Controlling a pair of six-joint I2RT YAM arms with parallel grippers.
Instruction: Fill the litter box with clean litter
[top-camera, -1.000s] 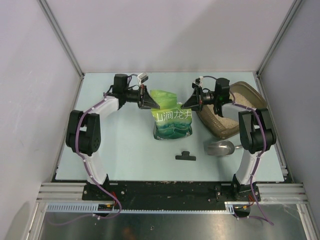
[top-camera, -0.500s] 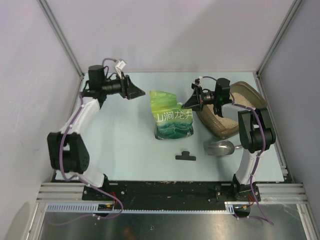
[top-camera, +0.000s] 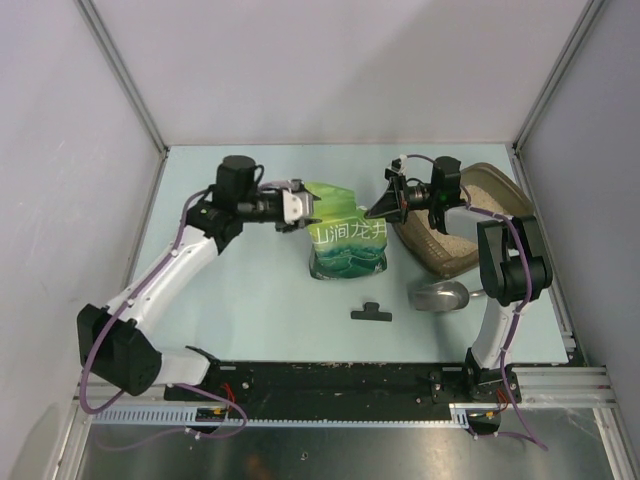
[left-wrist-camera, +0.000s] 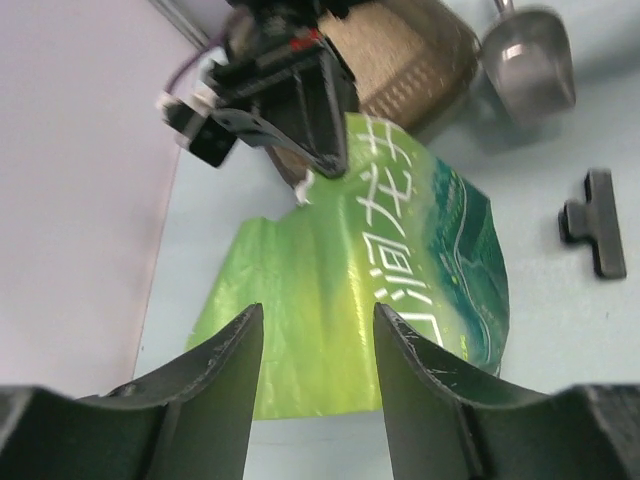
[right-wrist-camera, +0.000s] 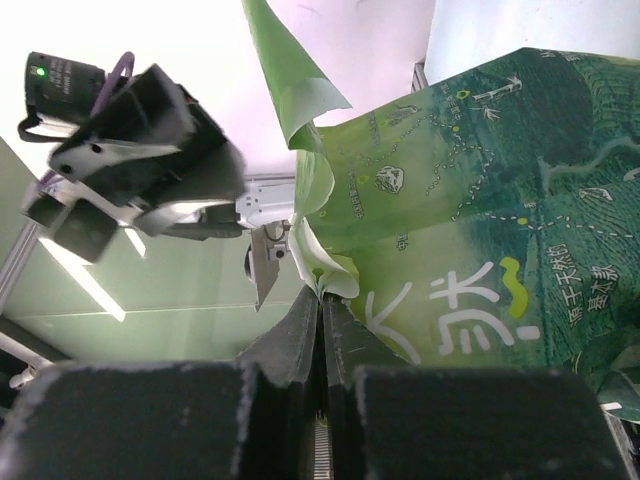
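Note:
The brown litter box sits at the right with pale beige clean litter in it. It also shows in the left wrist view. A green printed bag stands left of it. My right gripper is shut on the bag's upper right edge; in the right wrist view the right gripper pinches a fold of the bag. My left gripper is open at the bag's upper left. In the left wrist view the left gripper frames the bag without touching it.
A silver metal scoop lies in front of the litter box, also seen in the left wrist view. A black clip lies in front of the bag, also in the left wrist view. Grey walls enclose the table on three sides.
My left arm swung out to the far left, away from the bag, then came back to its upper left edge with the jaws open. The right gripper kept its hold.

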